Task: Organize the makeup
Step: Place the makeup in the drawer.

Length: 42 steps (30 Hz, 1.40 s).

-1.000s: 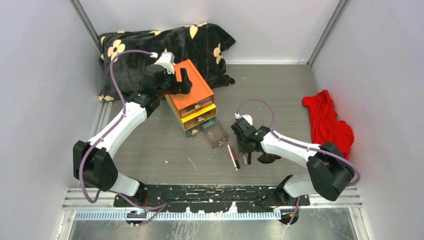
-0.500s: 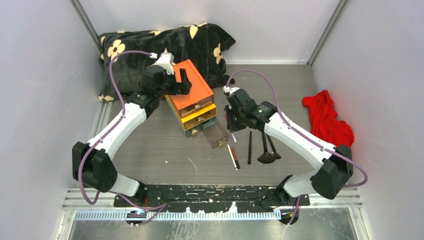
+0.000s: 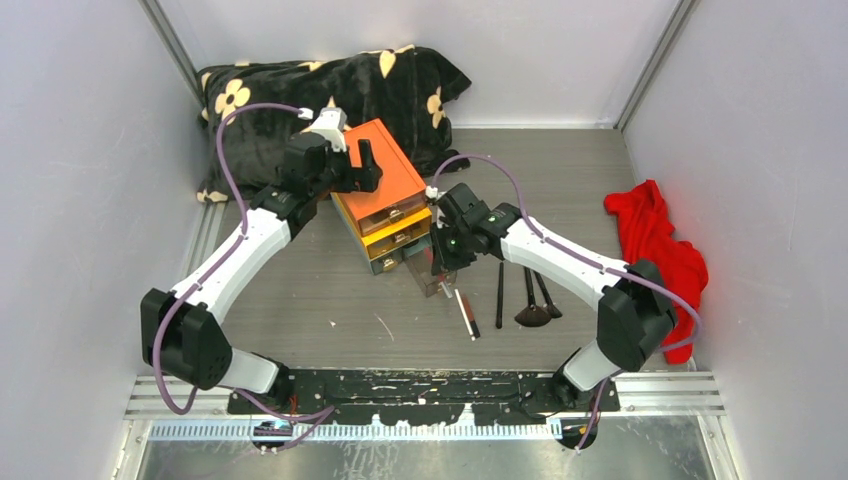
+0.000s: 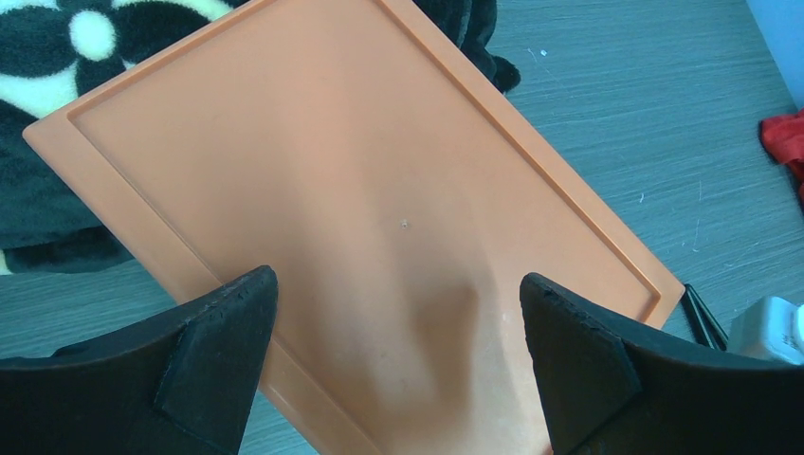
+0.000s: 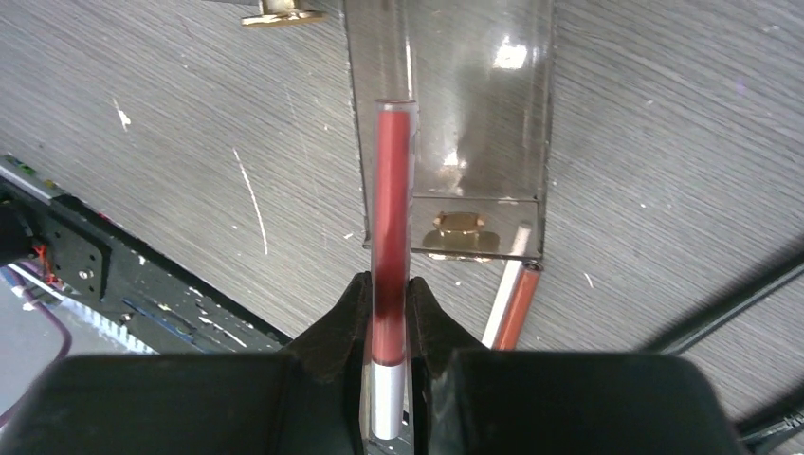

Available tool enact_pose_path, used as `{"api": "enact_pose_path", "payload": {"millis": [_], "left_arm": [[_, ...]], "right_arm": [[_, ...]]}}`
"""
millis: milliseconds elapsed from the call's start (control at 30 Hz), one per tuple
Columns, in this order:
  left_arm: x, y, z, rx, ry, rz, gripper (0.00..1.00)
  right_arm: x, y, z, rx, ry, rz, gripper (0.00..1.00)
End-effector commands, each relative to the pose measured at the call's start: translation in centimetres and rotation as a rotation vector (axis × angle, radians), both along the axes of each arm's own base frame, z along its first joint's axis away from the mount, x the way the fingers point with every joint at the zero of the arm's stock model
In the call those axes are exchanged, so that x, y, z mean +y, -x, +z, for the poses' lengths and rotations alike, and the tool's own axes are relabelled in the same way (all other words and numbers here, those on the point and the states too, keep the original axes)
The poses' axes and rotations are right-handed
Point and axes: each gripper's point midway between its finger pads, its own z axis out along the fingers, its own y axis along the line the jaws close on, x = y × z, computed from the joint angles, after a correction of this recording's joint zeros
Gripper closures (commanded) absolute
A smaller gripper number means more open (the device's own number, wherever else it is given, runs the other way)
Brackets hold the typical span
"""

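While the right gripper [image 5: 389, 296] pinches a red tube [image 5: 392, 209], it hangs over the pulled-out clear drawer [image 5: 479, 114].
Left gripper [image 4: 398, 313] stands spread wide above the orange box lid [image 4: 332, 142]; brushes [image 3: 530, 295] and a second tube [image 3: 467, 313] lie on the table [image 3: 320, 290] just beside the drawer.

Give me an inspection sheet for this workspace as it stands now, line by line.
Surface: grey wood-grain table, lightly scratched.
Job's things: red tube in a grip, tip at the open clear drawer; another tube and black brushes loose on the table.
Clutter: red cloth; black floral cushion.
Grippers: left gripper open above the orange-topped box; right gripper shut on the red tube.
Cables: purple cables looped along both arms.
Surroundings: white walls; nothing else seen.
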Motion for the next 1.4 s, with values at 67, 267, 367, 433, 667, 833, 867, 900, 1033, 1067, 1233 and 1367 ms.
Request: {"api": "enact_pose_path", "payload": {"millis": [67,267,367,433,667,833,867,900,1033,1067,1233,1367], "left_arm": [[2.0,2.5,-3.9,0.162,-0.061,0.036,0.00],[2.3,2.7,-3.8,0.163,-0.068,0.037,0.00],[2.5,2.7,-4.0,0.166,-0.073,0.040,0.00],[2.7,2.7,-3.9,0.166,-0.074,0.044,0.00],[2.8,2.5,-3.7,0.162,-0.076,0.043,0.00],[2.9,2.5,-3.8,0.166,-0.078,0.044,0.00],[2.9,2.5,-3.8,0.166,-0.078,0.044,0.00],[3.0,2.5,-3.8,0.165,-0.081,0.046,0.00],[3.1,2.5,-3.9,0.169,-0.084,0.048,0.00],[3.2,2.5,-3.9,0.168,-0.084,0.049,0.00],[3.2,2.5,-4.1,0.175,-0.085,0.046,0.00],[3.0,2.4,-4.1,0.173,-0.082,0.041,0.00]], "right_arm": [[2.6,-1.0,0.5,-0.017,-0.099,0.021,0.97],[2.6,-2.2,-1.2,-0.025,-0.058,-0.002,0.97],[2.9,-2.8,-1.4,-0.032,-0.068,-0.013,0.97],[3.2,-3.0,-1.5,-0.031,-0.078,-0.018,0.97],[3.3,-3.9,-1.8,-0.033,-0.074,-0.036,0.96],[3.2,-4.5,-2.5,-0.033,-0.051,-0.042,0.93],[3.3,-4.6,-2.6,-0.034,-0.048,-0.043,0.92],[3.3,-4.7,-2.7,-0.034,-0.045,-0.044,0.92],[3.3,-5.2,-2.5,-0.045,-0.049,-0.057,0.90],[3.3,-5.3,-2.4,-0.048,-0.048,-0.062,0.89],[3.0,-5.8,-2.1,-0.061,-0.037,-0.075,0.71],[2.5,-6.3,-1.5,-0.089,-0.024,-0.097,0.54]]}}
